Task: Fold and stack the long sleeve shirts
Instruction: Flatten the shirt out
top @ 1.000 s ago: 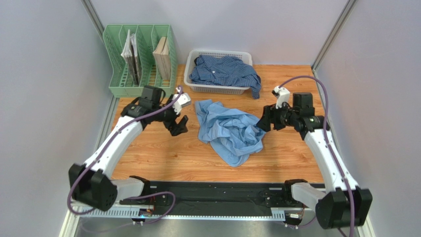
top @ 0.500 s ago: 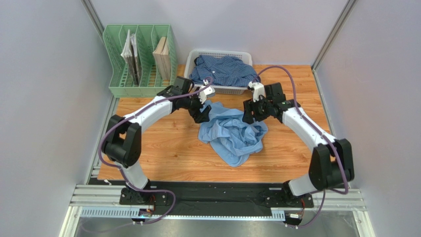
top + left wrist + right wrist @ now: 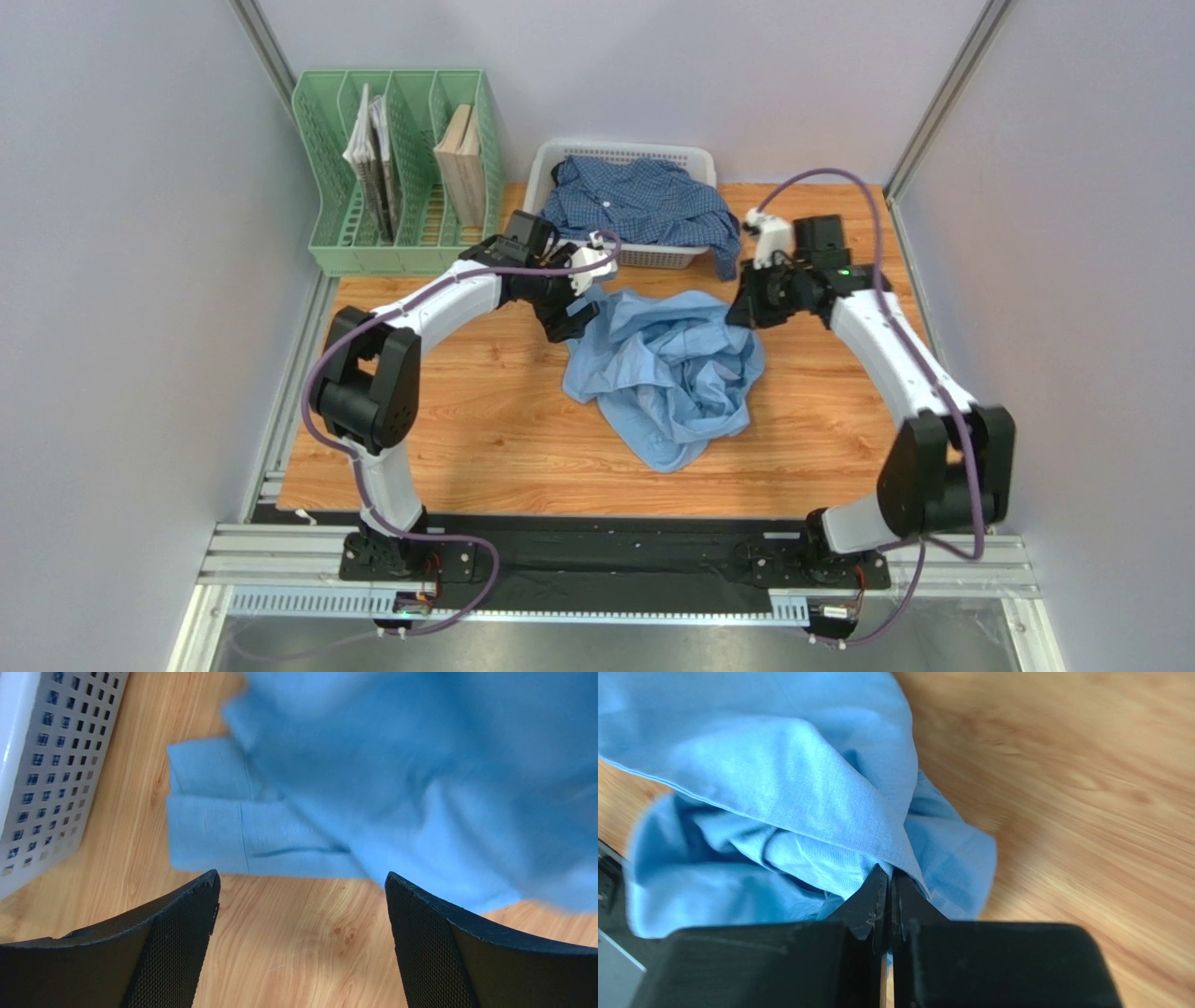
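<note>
**Inventory: two shirts, two grippers, table fittings**

1. Light blue shirt (image 3: 666, 371) (image 3: 421, 777) (image 3: 773, 777). Plain and unfolded, it lies crumpled in a loose heap at the middle of the wooden table (image 3: 463, 434), just on the near side of the white basket. At its far left corner a flat, stitched band of cloth lies spread on the wood.

2. Checked shirt (image 3: 638, 196). Darker blue and bundled, it sits inside the white basket (image 3: 617, 256) (image 3: 42, 763) at the far edge of the table. One part hangs over the basket's right near rim, down towards the table. Whether that part touches the light blue shirt cannot be told.

3. Left gripper (image 3: 568, 315) (image 3: 300, 882). The jaws stand wide apart and hold nothing. It is at the heap's far left corner. There is bare wood between the fingers, the stitched band lies just beyond the tips, and the basket wall is close by.

4. Right gripper (image 3: 744, 301) (image 3: 889, 875). The jaws are pressed together. A fold from the far right edge of the light blue shirt is pinched at the tips, and the cloth is drawn up from the heap towards them.

5. Green file rack (image 3: 393, 168). It stands at the far left corner, left of the basket, with books or papers upright in its slots. It is well apart from the light blue shirt.
</note>
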